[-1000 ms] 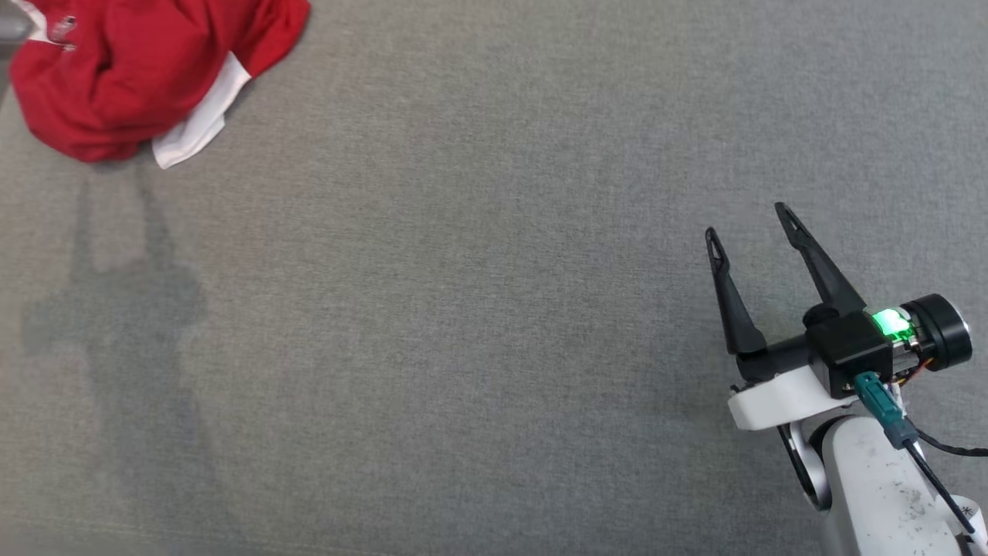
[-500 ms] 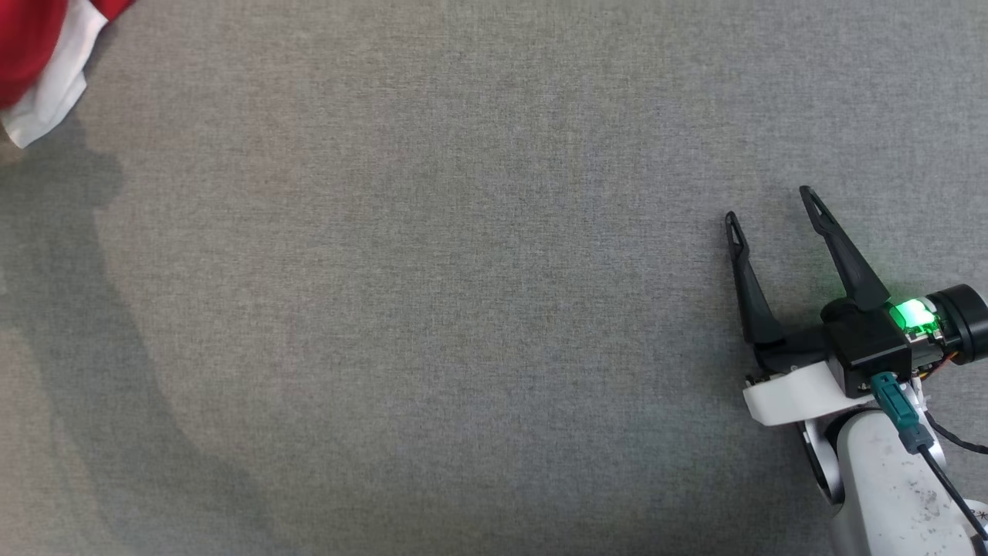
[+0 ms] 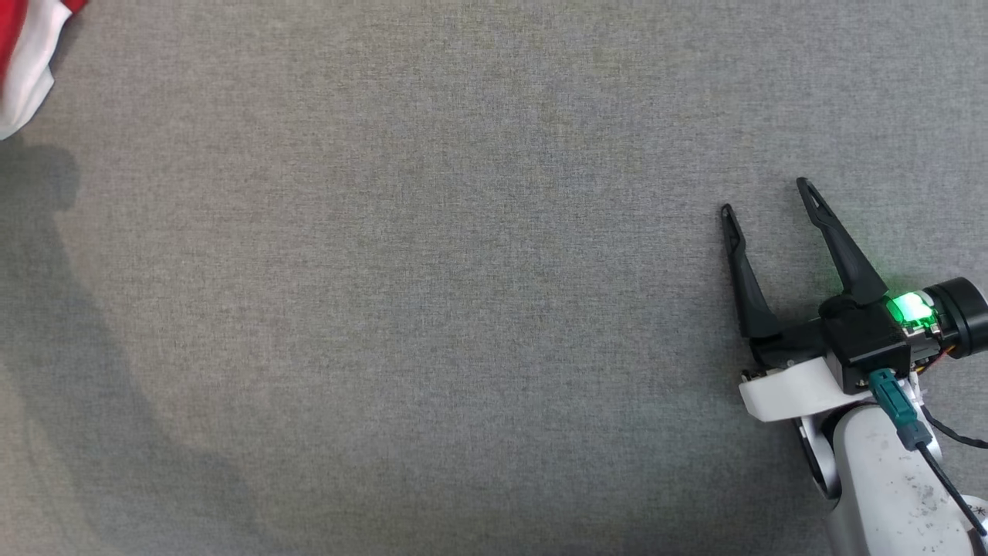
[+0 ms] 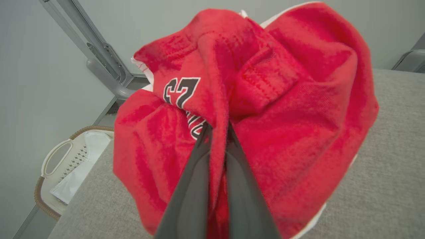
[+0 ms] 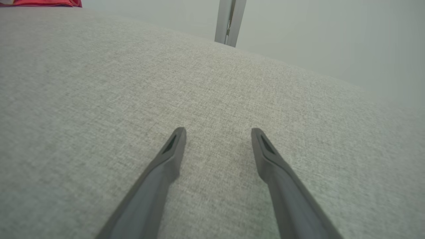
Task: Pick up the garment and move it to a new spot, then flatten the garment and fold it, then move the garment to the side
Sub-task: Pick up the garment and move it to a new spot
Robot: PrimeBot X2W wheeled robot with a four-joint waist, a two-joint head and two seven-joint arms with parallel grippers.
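The left gripper [image 4: 218,131] is pinching a fold of the red garment [image 4: 292,106], its two dark fingers pressed together with cloth running up between them. The garment is bunching into a crumpled mound around the fingertips, over the left end of the grey fabric surface [image 4: 382,186]. Whether it is resting there or hanging clear is hard to tell. The left wrist view is giving black-and-white numerals on the cloth, partly folded under, and a pale laundry basket [image 4: 56,166] partly hidden behind the surface's edge. The head view is catching just a red-and-white corner of the garment, cut off at its upper left edge. Further right, the right gripper [image 3: 764,195] is standing with its fingers spread wide, grey surface showing between them, well apart from the garment. Whether its tips are touching the surface cannot be told.
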